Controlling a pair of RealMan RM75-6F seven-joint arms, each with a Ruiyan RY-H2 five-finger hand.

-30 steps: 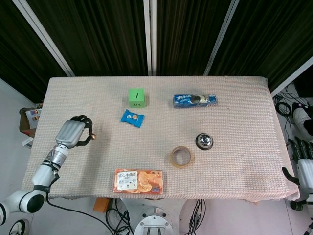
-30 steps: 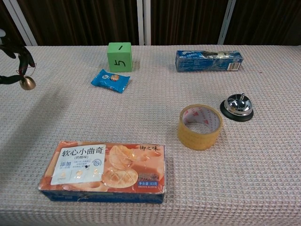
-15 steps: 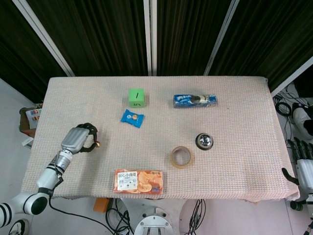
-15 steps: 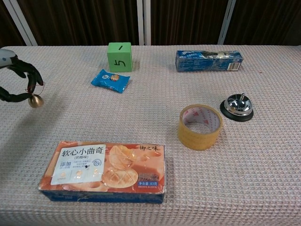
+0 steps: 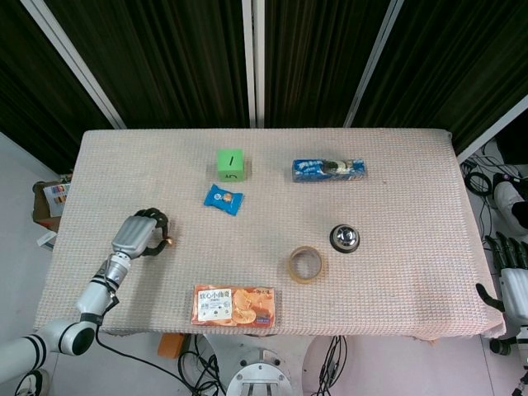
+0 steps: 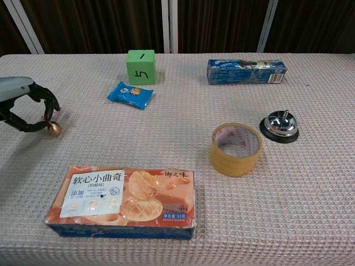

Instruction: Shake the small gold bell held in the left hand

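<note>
My left hand (image 5: 139,234) hangs low over the table's left side, and its curled fingers pinch a thin red cord. From that cord the small gold bell (image 6: 53,129) dangles just above the cloth, at the hand's right; in the head view the bell (image 5: 167,242) shows as a small dot. The chest view catches the left hand (image 6: 25,103) at its left edge. My right hand (image 5: 513,272) hangs off the table's right side, fingers apart, holding nothing.
A biscuit box (image 6: 122,201) lies at the front. A tape roll (image 6: 236,148) and a silver call bell (image 6: 280,125) sit to the right. A green cube (image 6: 140,66), a blue snack packet (image 6: 130,94) and a blue cookie box (image 6: 246,71) lie further back.
My left hand has moved right and toward the table's front with the bell, which now hangs lower, close to the cloth. My right hand has not moved.
</note>
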